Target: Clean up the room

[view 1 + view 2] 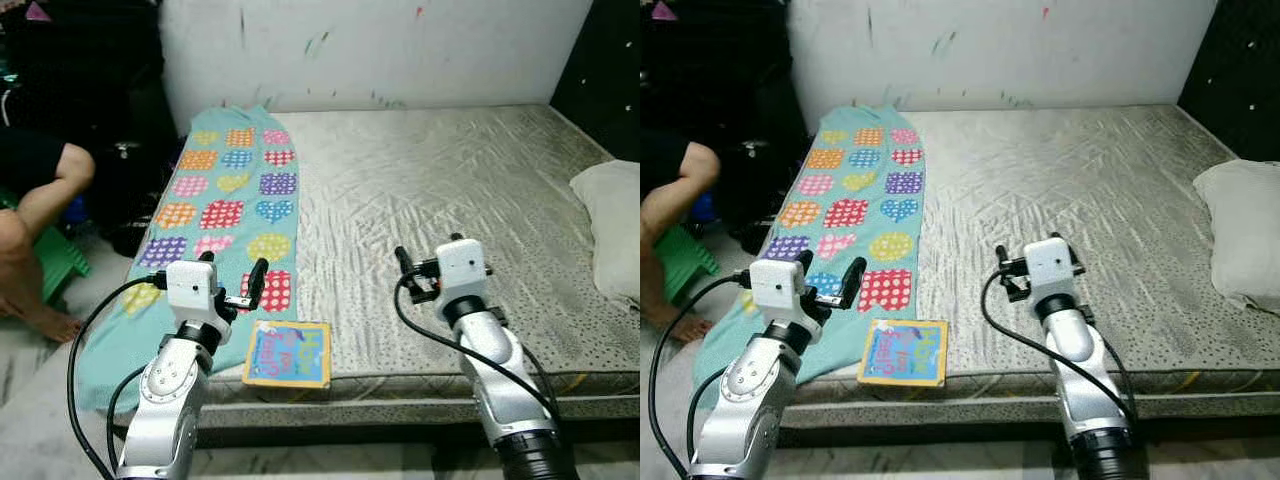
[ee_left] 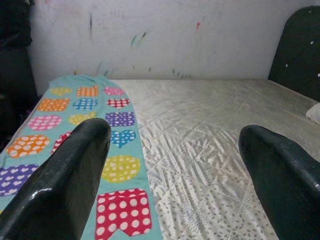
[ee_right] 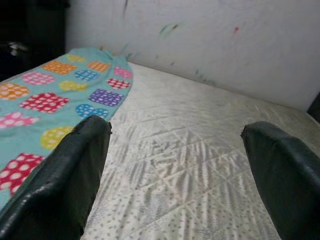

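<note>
Tidying looks barely begun: kids' book (image 1: 288,354) lies at mattress (image 1: 450,190) near edge, just right of heart-print blanket (image 1: 225,215) spread along left side. Left gripper (image 1: 232,280) & right gripper (image 1: 428,266) hover, fingers wide, empty. Head views add pillow (image 1: 612,235) far right, person's leg (image 1: 35,250) at left; right wrist view doesn't.

Both arms are up over the near edge of the bed (image 1: 1060,170). The left tool (image 1: 838,283) hovers with fingers apart above the teal blanket (image 1: 855,190), just beside the book (image 1: 904,353). The right tool (image 1: 1006,272) hangs over bare mattress. A pillow (image 1: 1242,230) lies far right; a person's leg (image 1: 675,195) shows at left.
</note>
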`<state>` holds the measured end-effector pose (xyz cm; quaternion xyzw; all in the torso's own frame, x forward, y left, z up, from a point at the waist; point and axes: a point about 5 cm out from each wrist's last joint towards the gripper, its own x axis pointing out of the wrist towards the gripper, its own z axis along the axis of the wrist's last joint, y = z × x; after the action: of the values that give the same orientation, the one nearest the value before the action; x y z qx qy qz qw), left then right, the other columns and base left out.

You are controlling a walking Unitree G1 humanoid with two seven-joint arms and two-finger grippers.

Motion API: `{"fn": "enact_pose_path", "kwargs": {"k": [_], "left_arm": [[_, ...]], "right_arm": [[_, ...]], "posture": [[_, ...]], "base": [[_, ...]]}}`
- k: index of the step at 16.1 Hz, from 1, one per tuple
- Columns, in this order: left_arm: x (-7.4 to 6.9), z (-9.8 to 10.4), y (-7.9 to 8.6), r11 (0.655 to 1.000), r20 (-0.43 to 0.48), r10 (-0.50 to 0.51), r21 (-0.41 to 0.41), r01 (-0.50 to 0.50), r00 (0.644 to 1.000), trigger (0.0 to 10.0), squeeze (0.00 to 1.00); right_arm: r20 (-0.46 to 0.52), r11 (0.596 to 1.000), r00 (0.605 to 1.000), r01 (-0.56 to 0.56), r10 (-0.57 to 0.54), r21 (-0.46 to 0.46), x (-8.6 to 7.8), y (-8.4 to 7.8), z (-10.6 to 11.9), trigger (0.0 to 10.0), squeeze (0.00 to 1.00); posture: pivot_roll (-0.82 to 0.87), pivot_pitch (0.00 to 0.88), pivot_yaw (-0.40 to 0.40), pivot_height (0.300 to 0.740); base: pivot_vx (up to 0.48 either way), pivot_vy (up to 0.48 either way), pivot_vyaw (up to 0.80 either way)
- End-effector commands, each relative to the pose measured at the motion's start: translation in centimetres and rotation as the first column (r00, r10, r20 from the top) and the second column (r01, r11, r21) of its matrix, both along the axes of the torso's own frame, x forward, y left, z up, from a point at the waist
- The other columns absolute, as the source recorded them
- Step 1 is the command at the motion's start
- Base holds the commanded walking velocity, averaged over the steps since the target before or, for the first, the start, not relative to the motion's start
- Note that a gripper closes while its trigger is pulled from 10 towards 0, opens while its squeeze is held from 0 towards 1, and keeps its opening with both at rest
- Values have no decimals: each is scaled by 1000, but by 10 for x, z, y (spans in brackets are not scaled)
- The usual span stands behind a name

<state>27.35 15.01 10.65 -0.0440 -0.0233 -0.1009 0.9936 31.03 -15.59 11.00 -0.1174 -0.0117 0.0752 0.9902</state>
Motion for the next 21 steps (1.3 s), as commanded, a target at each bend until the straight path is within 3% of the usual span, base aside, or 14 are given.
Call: {"fn": "enact_pose_path", "kwargs": {"k": [1, 16, 21], "left_arm": [[0, 4, 5, 1000, 21, 3, 11, -3, 1000, 10000, 0], [1, 5, 3, 1000, 25, -23, 8, 23, 999, 10000, 0], [2, 6, 2, 999, 32, -32, 8, 31, 999, 10000, 0]], "right_arm": [[20, 1000, 1000, -20, 20, 6, 2, 5, 5, 10000, 0], [27, 1000, 999, -24, 24, 3, 2, 6, 5, 10000, 0], [38, 1000, 999, -26, 26, 8, 2, 6, 7, 10000, 0]], "posture": [[-78, 8, 19, 740], [-79, 9, 22, 740], [-80, 2, 26, 740]], "base": [[0, 0, 0], [0, 0, 0], [289, 0, 0]]}}
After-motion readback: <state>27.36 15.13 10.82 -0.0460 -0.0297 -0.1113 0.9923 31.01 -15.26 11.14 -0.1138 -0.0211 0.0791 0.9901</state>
